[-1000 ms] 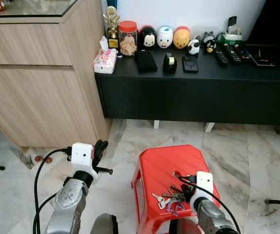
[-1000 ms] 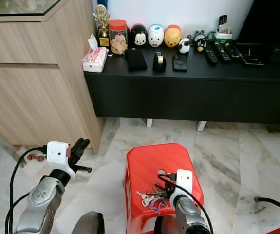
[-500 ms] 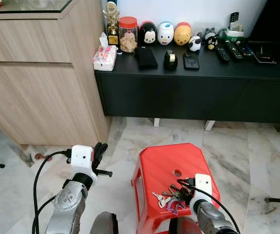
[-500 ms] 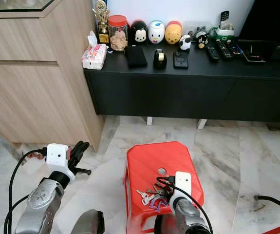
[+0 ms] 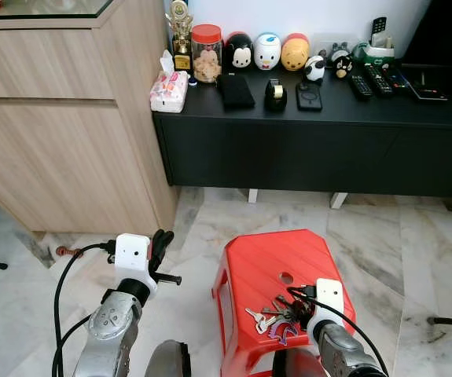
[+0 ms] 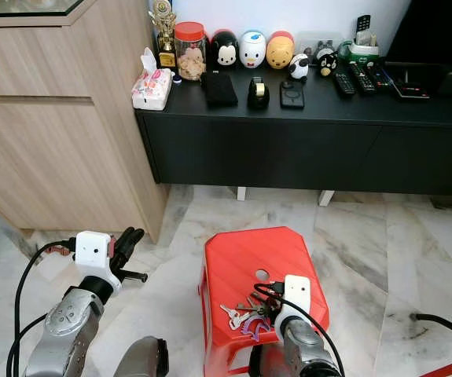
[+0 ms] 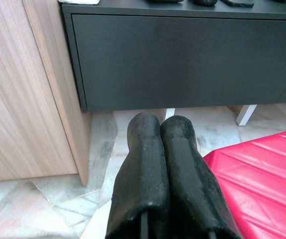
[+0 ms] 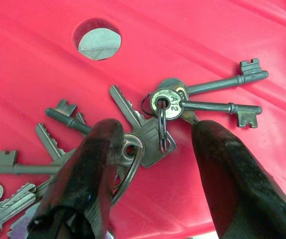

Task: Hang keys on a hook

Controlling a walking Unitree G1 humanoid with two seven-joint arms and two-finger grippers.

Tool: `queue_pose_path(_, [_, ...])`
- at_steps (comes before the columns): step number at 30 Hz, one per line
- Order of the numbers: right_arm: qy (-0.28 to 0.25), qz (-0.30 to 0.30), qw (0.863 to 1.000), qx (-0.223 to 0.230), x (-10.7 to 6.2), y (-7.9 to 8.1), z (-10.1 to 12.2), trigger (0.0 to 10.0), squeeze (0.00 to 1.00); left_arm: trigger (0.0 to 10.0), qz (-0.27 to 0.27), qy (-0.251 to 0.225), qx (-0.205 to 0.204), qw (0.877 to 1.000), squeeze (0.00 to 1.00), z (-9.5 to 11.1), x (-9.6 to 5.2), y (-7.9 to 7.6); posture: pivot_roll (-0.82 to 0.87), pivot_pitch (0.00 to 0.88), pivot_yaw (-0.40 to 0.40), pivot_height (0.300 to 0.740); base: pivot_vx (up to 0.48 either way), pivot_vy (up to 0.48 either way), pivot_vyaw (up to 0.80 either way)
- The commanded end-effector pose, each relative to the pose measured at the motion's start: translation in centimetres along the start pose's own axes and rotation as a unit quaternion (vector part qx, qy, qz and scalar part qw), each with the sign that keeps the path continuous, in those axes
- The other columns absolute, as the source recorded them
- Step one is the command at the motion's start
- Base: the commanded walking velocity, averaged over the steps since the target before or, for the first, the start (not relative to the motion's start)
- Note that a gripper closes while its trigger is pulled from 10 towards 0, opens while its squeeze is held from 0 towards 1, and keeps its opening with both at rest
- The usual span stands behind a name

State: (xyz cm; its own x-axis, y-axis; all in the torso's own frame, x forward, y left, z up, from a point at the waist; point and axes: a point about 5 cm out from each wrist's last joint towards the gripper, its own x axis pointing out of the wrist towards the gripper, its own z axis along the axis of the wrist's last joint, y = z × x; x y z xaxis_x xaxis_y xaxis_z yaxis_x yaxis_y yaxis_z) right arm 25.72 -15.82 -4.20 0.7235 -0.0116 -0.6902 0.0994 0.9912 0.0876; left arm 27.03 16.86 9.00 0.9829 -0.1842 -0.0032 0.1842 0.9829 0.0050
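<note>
Red ribbed plastic stool (image 5: pixel 269 263) carries the bunch of grey metal keys (image 8: pixel 147 124) at its 6 o'clock edge; some keys are cut off. Right gripper (image 8: pixel 152 164) straddles them, fingers apart, perhaps touching one. Left gripper (image 7: pixel 160 149), fingers together, hovers at the stool's 9 o'clock

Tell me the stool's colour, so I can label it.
Red; the stool shows best in the left eye view.
</note>
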Motion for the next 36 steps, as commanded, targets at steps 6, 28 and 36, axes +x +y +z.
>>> queue_pose_path(6, [-0.006,-0.003,1.0,0.007,0.02,-0.11,0.24,3.1,0.0,10.0,-0.005,0.005,0.005,1.0,0.0,-0.15,-0.05,-0.35,0.17,0.117,-0.04,0.632,0.0,0.0,0.0])
queue_pose_path(28, [-0.009,0.002,1.0,0.004,0.1,0.18,0.66,0.0,0.0,10.0,-0.003,0.008,0.003,1.0,0.0,-0.47,0.3,-0.58,0.17,0.104,-0.049,0.632,0.0,0.0,0.0])
queue_pose_path(36, [-0.02,0.005,1.0,0.007,0.14,0.23,1.08,0.0,0.0,10.0,-0.001,0.007,0.003,1.0,0.0,-0.5,0.57,-0.52,0.17,0.091,-0.052,0.632,0.0,0.0,0.0])
